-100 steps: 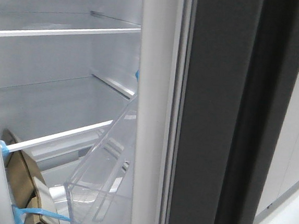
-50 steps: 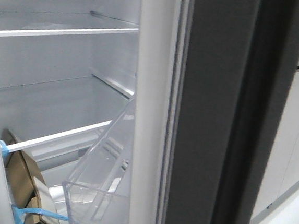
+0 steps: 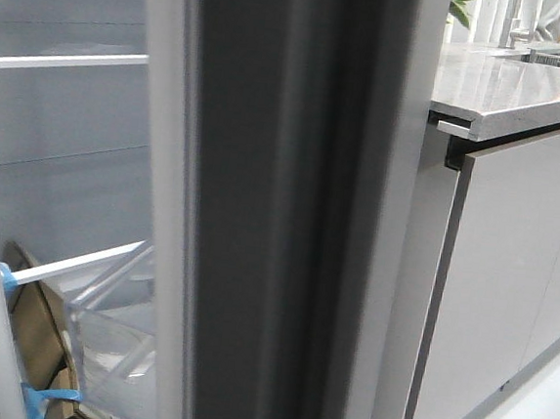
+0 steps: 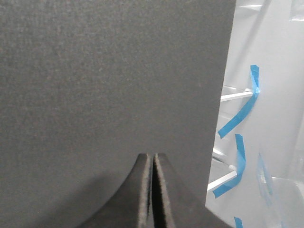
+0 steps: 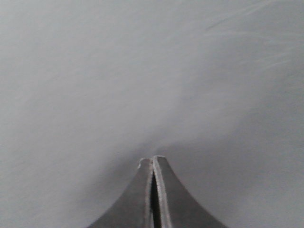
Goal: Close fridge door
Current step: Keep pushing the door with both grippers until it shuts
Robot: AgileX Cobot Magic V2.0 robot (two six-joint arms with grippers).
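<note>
While both jaws sit pressed together, the right tool (image 5: 152,164) faces the fridge door (image 3: 270,209) closely.

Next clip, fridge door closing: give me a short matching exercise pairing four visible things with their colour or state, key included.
Things:
1. fridge door
2. tape strips
3. cabinet door
4. left end effector

Colour or state:
A. blue
B. shut, holding nothing
C. matte dark grey
D. glossy light grey

Pairs: 1-C, 2-A, 3-D, 4-B
</note>
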